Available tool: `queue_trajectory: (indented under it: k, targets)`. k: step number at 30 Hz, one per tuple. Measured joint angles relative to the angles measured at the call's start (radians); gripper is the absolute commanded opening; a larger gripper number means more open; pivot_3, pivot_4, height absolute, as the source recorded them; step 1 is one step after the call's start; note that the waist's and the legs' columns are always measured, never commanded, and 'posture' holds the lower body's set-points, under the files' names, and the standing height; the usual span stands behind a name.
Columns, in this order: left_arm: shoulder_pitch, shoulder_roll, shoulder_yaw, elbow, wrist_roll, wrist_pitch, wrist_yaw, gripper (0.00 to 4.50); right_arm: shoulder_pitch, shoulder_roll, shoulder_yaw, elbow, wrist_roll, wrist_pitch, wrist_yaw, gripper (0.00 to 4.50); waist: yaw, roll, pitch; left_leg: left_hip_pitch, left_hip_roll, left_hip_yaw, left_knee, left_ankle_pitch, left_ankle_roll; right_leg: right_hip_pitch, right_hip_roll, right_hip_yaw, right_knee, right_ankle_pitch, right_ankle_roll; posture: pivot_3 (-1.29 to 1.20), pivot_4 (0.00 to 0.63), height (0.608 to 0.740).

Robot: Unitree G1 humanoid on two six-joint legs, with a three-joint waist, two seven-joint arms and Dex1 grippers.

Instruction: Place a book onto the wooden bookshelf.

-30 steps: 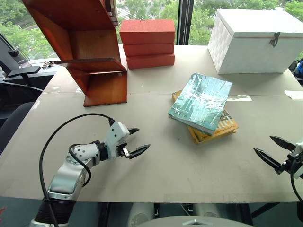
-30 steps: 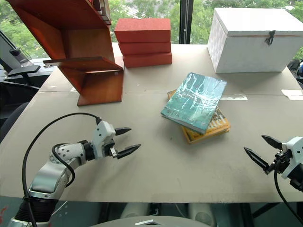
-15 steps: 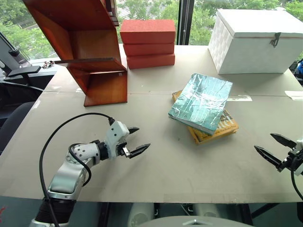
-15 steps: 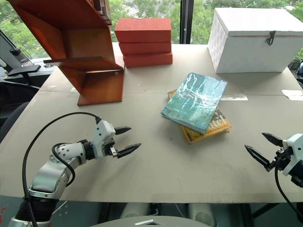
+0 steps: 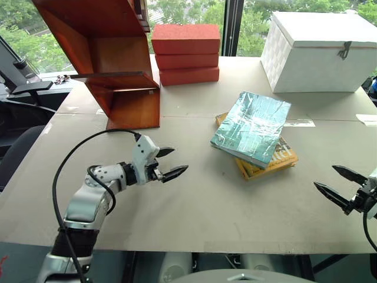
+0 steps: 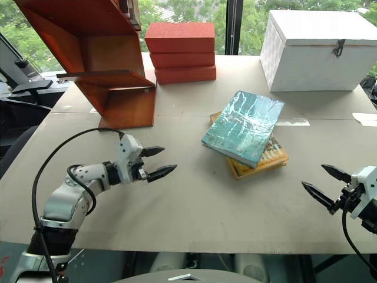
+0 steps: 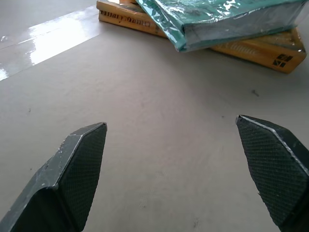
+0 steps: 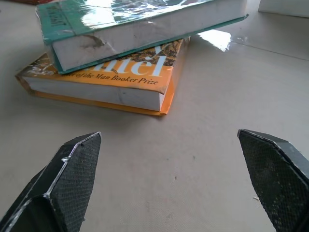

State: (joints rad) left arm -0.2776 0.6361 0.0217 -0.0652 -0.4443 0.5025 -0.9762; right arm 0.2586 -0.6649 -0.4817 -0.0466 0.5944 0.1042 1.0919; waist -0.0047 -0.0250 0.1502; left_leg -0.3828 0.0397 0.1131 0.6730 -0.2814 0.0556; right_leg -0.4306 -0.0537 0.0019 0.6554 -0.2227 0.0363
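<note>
The teal book [image 5: 251, 128] with a shiny crinkled cover lies askew on top of a yellow-orange book [image 5: 277, 158] in the middle of the table. The reddish-brown wooden bookshelf [image 5: 106, 59] stands slanted at the far left. My left gripper [image 5: 169, 163] hovers open over the table, left of the books, its fingers pointing toward them. Near the front right edge, my right gripper [image 5: 337, 184] is open too, pointing left toward the books. Both wrist views show the teal book [image 8: 130, 24] ahead, with nothing between the fingers.
Three red-orange bricks [image 5: 185, 54] are stacked at the back beside the bookshelf. A white box [image 5: 321, 50] with a latch stands at the back right. Bare table [image 5: 206, 200] lies between the two grippers. An office chair and desk are off the left side.
My left gripper has risen a little and moved forward toward the books. The right gripper has hardly shifted.
</note>
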Motion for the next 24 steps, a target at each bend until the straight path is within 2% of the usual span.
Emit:
queue_trajectory:
  k: [4,5,11,15,19,24]
  targets:
    - [-0.190,-0.033,-0.050,0.172,-0.021,0.092,-0.078,4.41,0.004,0.004,-0.004,-0.080,0.061,0.021,0.014,4.50,0.001,0.000,0.000,0.000,-0.001,-0.002,0.002,0.000,0.000,0.002,0.000,-0.001,0.000,0.001,0.001,0.00,0.150,0.718]
    - [-0.290,-0.067,-0.072,0.285,-0.032,0.151,-0.115,4.41,0.009,0.004,-0.004,-0.122,0.084,0.043,0.013,4.50,0.006,0.000,0.000,-0.003,-0.001,-0.005,0.004,0.000,0.000,0.002,0.001,-0.004,0.000,0.001,0.002,0.00,0.150,0.718]
    - [-0.599,-0.144,-0.127,0.644,-0.067,0.379,-0.277,4.41,0.023,-0.002,-0.009,-0.270,0.163,0.118,-0.017,4.50,0.003,-0.001,0.001,-0.012,-0.002,-0.012,0.012,0.000,0.000,0.000,0.002,-0.010,0.000,0.001,0.004,0.00,0.150,0.718]
    - [-0.826,-0.243,-0.142,1.041,-0.001,0.405,-0.313,4.41,0.042,-0.011,-0.017,-0.380,0.205,0.170,-0.063,4.50,0.004,-0.001,0.001,-0.016,-0.004,-0.016,0.013,0.000,0.000,0.000,0.002,-0.013,-0.003,0.001,0.005,0.00,0.150,0.718]
    - [-0.901,-0.294,-0.136,1.264,0.077,0.382,-0.303,4.41,0.069,-0.011,-0.041,-0.443,0.224,0.190,-0.102,4.50,-0.002,-0.002,0.002,-0.017,-0.003,-0.019,0.012,0.000,0.000,-0.001,0.002,-0.014,-0.004,0.001,0.005,0.00,0.150,0.718]
    - [-0.948,-0.370,-0.095,1.360,0.128,0.363,-0.270,4.41,0.096,-0.009,-0.066,-0.490,0.240,0.198,-0.129,4.50,0.010,-0.004,0.003,-0.019,-0.003,-0.022,0.013,0.000,0.000,0.000,0.000,-0.016,-0.004,0.001,0.005,0.00,0.150,0.718]
